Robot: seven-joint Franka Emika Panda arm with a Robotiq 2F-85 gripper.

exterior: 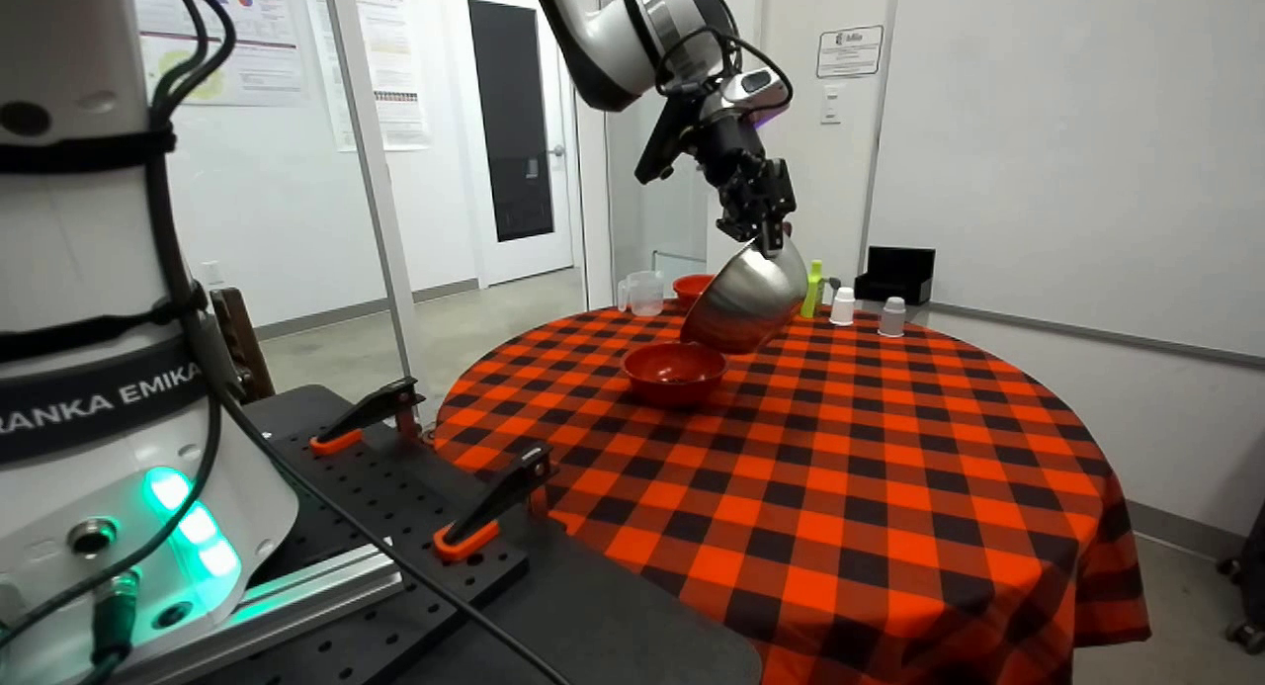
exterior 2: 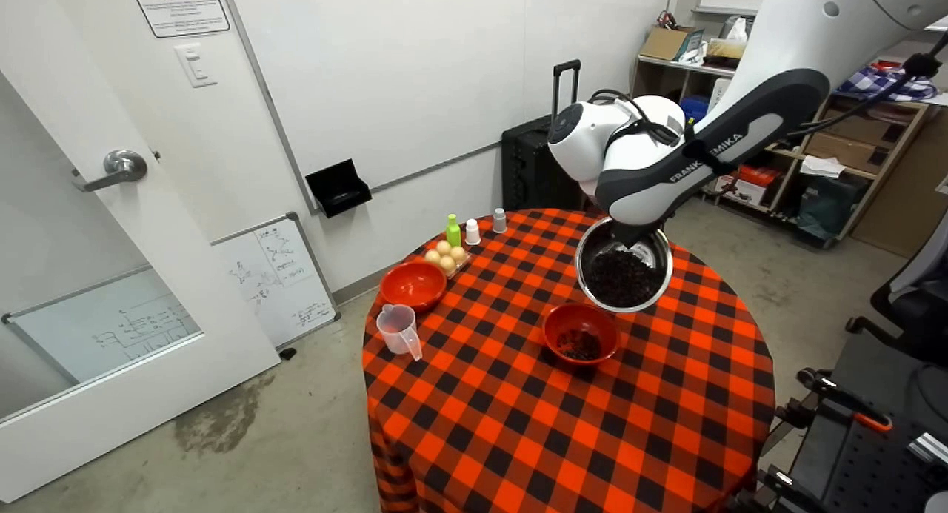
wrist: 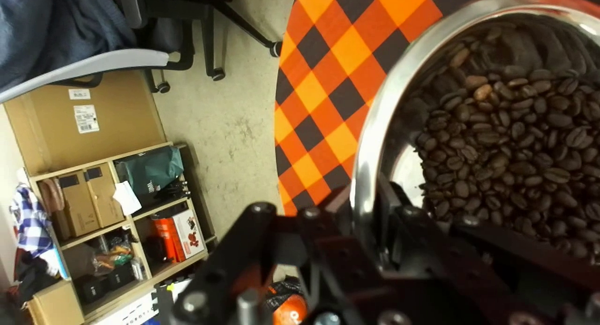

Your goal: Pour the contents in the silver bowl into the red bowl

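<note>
The shiny silver bowl (exterior: pixel 753 295) hangs in the air, tilted steeply, its lower lip close above the red bowl (exterior: pixel 672 384). Dark coffee beans (wrist: pixel 511 161) lie inside it in the wrist view. My gripper (wrist: pixel 365 196) is shut on the steel rim, one finger on each side of the wall. In an exterior view the gripper (exterior: pixel 776 235) holds the bowl from its upper edge. The red bowl stands upright on the cloth, and some dark beans (exterior 2: pixel 579 345) rest in its bottom. No falling beans can be made out.
A further red bowl (exterior 2: pixel 413 285) stands at the table's far side by a clear measuring jug (exterior 2: pixel 398 328). Near it are several eggs (exterior 2: pixel 446 257), a green bottle (exterior 2: pixel 453 232), a white cup (exterior 2: pixel 472 232) and a grey cup (exterior 2: pixel 499 220). A checked cloth (exterior: pixel 840 487) covers the round table.
</note>
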